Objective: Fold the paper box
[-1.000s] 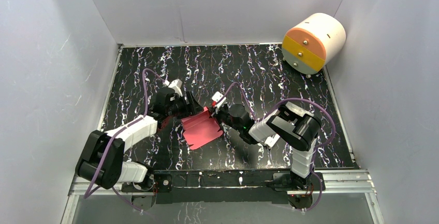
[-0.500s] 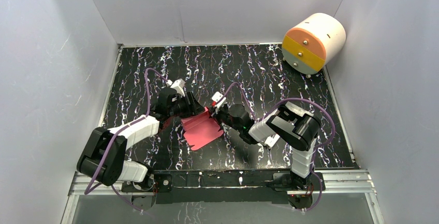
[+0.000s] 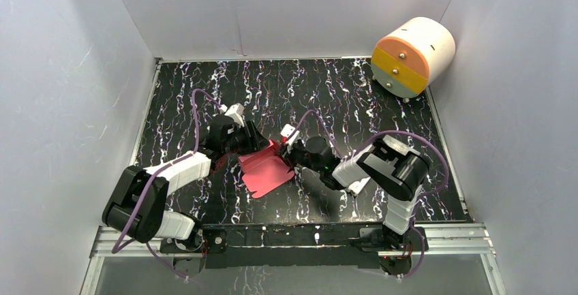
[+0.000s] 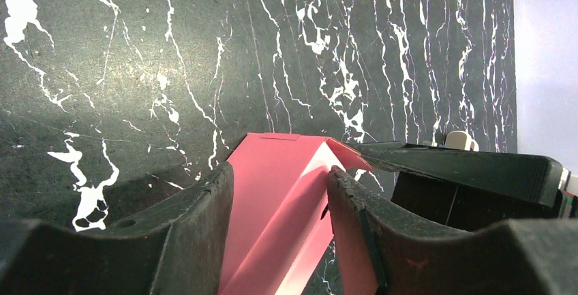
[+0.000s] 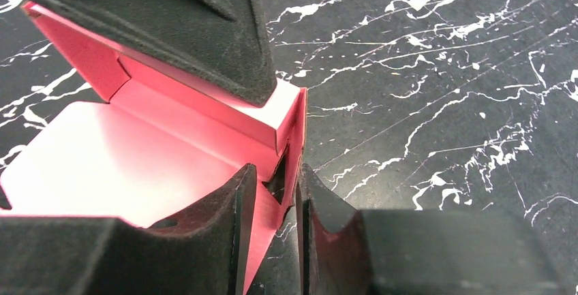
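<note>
The pink-red paper box [image 3: 264,172] lies half-folded at the table's middle, its floor flat and its far and right walls raised. My left gripper [image 3: 256,141] comes from the left at the far wall. In the left wrist view the creased wall [image 4: 262,172] fills the gap of my left gripper [image 4: 279,193], touching both fingers. My right gripper [image 3: 287,152] is at the box's right far corner. In the right wrist view its jaws [image 5: 276,180] stand nearly closed on the thin side wall [image 5: 294,138]. The box floor [image 5: 102,152] is bare.
A big white-and-orange cylinder [image 3: 412,56] lies at the far right corner. Grey walls enclose the black marbled table [image 3: 204,90] on three sides. The two grippers are close together over the box; the left one's finger [image 5: 191,29] shows in the right wrist view.
My left gripper has held its place at the box's far wall. My right arm has shifted slightly right, still at the same corner. The box has stayed in place.
</note>
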`<state>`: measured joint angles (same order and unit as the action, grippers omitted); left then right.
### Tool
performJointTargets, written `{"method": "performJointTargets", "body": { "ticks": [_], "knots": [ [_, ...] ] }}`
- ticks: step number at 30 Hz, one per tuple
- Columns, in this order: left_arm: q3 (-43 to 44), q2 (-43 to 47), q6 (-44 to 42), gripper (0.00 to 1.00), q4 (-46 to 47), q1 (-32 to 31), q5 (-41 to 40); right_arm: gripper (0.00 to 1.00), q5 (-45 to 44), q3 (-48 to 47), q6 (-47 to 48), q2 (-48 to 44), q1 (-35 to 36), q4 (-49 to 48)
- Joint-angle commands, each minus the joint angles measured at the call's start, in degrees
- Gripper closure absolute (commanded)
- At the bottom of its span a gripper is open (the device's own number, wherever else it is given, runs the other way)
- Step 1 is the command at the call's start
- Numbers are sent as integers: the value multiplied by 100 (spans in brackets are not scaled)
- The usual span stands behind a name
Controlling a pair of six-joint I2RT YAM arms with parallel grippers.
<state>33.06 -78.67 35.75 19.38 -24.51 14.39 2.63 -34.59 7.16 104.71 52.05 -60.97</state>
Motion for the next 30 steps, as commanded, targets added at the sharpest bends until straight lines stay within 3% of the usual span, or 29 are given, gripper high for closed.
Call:
{"method": "performJointTargets", "body": {
  "ticks": [1,9,15,22,30],
  "knots": [
    [-58,-52,-149,50,-243,-27,-160,62,877,70,255,-362,-191,-20],
    [-58,-91,-148,50,-193,-27,-87,51,2134,21,568,-1055,-915,798],
    [-63,-87,-156,50,-177,-29,-51,50,2509,-355,1025,-1514,-1416,1919],
    [-79,-56,-139,50,-151,-28,-24,50,2502,-909,1446,-894,-1455,2455],
    [-106,-55,-80,50,-64,-27,70,51,2850,-1118,1405,-267,-1407,2275]
  ]
}}
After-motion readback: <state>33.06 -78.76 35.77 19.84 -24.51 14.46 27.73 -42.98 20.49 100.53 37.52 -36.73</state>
